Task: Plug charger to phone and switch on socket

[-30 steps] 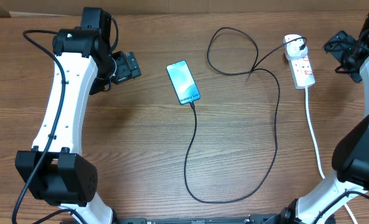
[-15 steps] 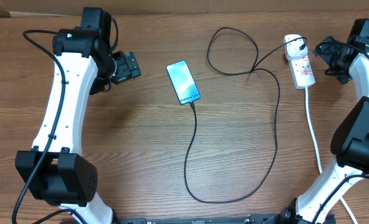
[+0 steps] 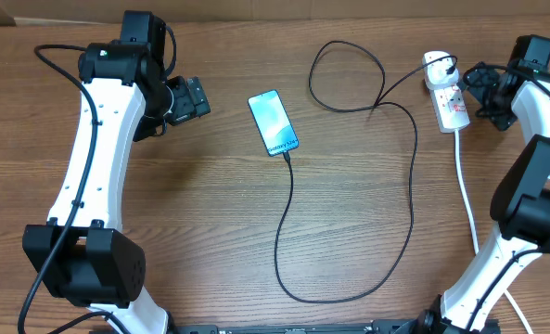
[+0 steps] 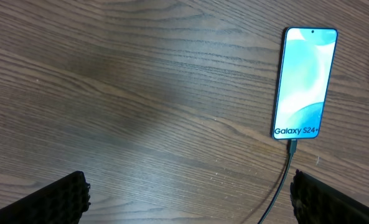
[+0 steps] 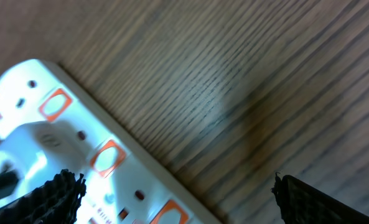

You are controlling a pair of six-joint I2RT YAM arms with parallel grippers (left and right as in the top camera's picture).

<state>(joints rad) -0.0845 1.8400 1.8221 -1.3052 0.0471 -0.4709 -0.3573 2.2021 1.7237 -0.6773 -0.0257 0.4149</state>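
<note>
The phone point(image 3: 274, 122) lies face up mid-table, its screen lit and reading "Galaxy S24+" point(image 4: 305, 81). The charger's black cable point(image 3: 412, 186) runs from the phone's bottom edge point(image 4: 291, 146), loops across the table and ends at a white adapter point(image 3: 436, 65) sitting in the socket point(image 3: 451, 100). My left gripper point(image 3: 193, 97) stands open, left of the phone and above bare wood point(image 4: 187, 202). My right gripper point(image 3: 481, 91) is open just right of the socket. In the right wrist view its left finger point(image 5: 47, 202) hangs over the socket point(image 5: 78, 143), near a red switch point(image 5: 107, 155).
The socket's thick white cord point(image 3: 467, 195) runs down the right side toward the front edge. The cable's big loop point(image 3: 321, 299) covers the middle front of the table. My white arms stand at both sides.
My right gripper has moved left, from the table's right edge to close beside the socket. The left arm, phone and cable have not moved.
</note>
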